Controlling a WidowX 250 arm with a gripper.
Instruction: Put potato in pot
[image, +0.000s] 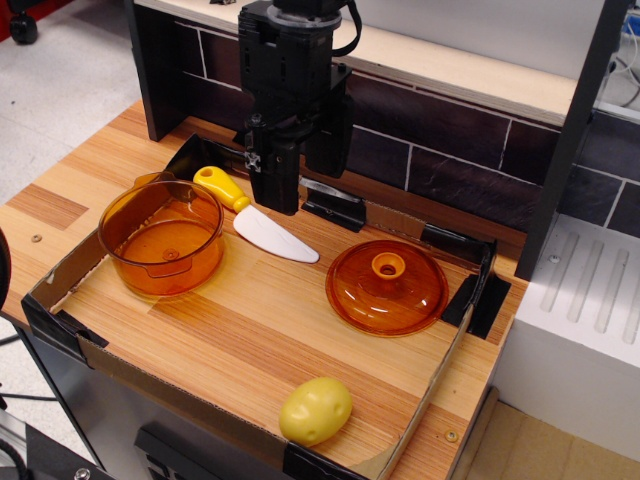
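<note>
the potato (316, 410) is lying on its side on the desk (250, 330), touching the low cardboard rim (420, 405) at the near edge. the pot (161, 238) is sitting upright well apart from the potato, far to its left and farther back, with nothing inside. the domed lid (387, 286) is resting beyond the potato, and the toy knife (255, 215) is lying just beside the pot. the fingers (300, 180) are hanging above the knife's blade; whether they are wide or narrow, i cannot tell.
</note>
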